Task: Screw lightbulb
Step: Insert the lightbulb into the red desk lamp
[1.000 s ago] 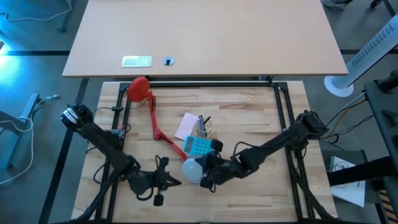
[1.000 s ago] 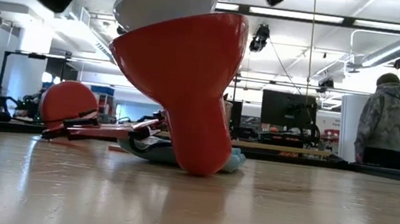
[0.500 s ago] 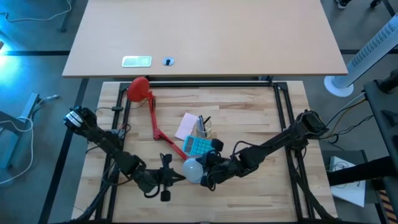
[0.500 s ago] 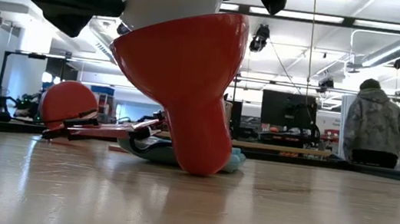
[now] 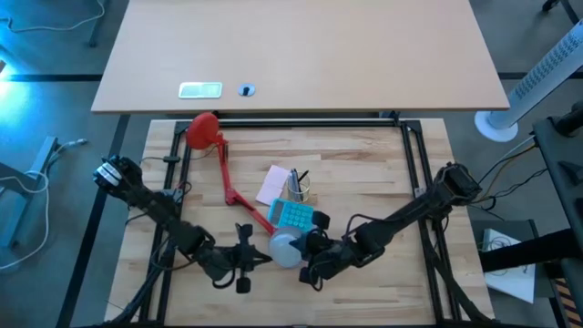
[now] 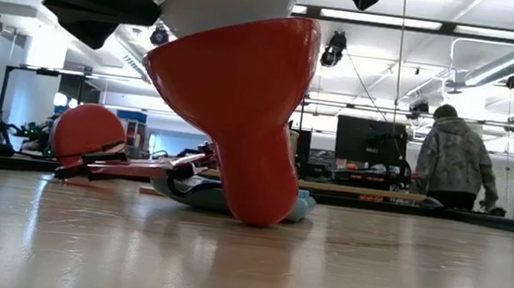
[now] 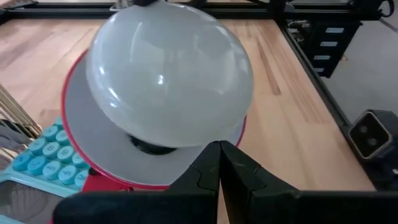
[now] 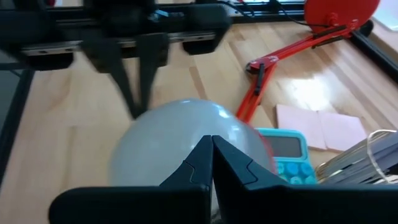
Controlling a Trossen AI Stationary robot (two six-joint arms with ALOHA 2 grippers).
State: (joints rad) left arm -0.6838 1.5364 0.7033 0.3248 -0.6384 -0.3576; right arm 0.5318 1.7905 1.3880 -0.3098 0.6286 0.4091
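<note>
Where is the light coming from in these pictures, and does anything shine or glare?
Low view: bright ceiling lights glow behind the shade, whose near side is evenly lit. Left wrist view: small white highlights sit on the bulb. Right wrist view: a washed-out patch of glare lies on the table beside the notes.

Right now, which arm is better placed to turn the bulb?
Probably the right. Its shut gripper points at the middle of the dome of the bulb, while the left gripper, also shut, points low, at the rim of the shade. Either must open first.
</note>
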